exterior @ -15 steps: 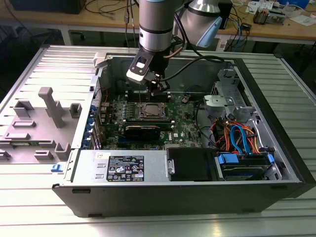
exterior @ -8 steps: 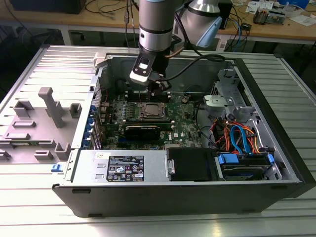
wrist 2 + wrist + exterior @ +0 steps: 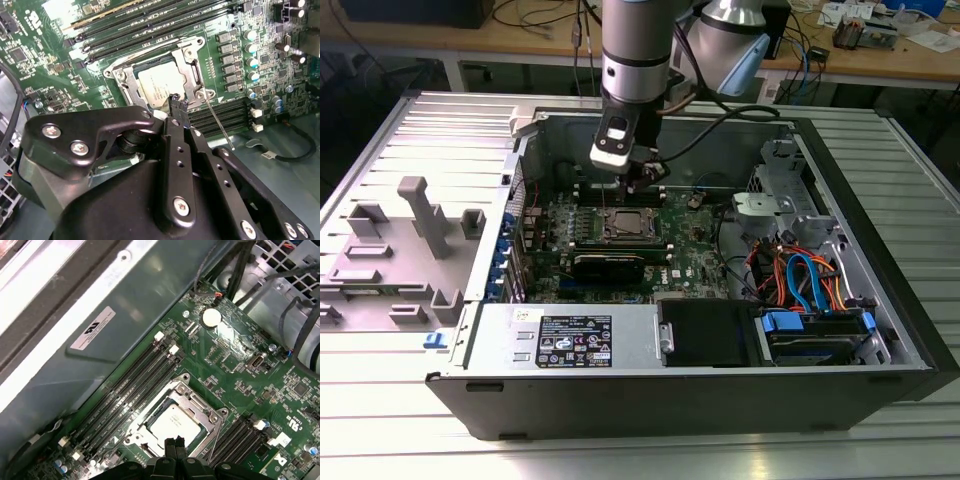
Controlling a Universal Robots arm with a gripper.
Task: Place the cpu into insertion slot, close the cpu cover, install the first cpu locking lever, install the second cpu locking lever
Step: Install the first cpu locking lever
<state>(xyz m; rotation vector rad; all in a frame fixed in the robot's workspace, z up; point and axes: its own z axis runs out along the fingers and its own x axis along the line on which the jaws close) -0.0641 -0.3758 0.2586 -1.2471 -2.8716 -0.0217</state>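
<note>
The cpu (image 3: 156,88) lies flat in the insertion slot (image 3: 121,76) on the green board, its dull silver top showing through the cut-out of the cpu cover (image 3: 191,64), which lies down over it. In the first wrist view the cpu (image 3: 174,423) sits inside the same cover frame (image 3: 194,401). A thin locking lever (image 3: 219,125) slants away from the slot's corner. My gripper (image 3: 176,102) is shut with nothing between its fingers, its tips just above the slot's edge beside the cpu. In the exterior view the gripper (image 3: 642,186) hangs over the slot (image 3: 625,226).
Long black memory slots (image 3: 150,27) run along both sides of the socket. The case's metal wall (image 3: 100,340) rises close behind the board. A power supply (image 3: 570,338), a black drive box (image 3: 705,332) and bundled cables (image 3: 800,280) fill the case's near side.
</note>
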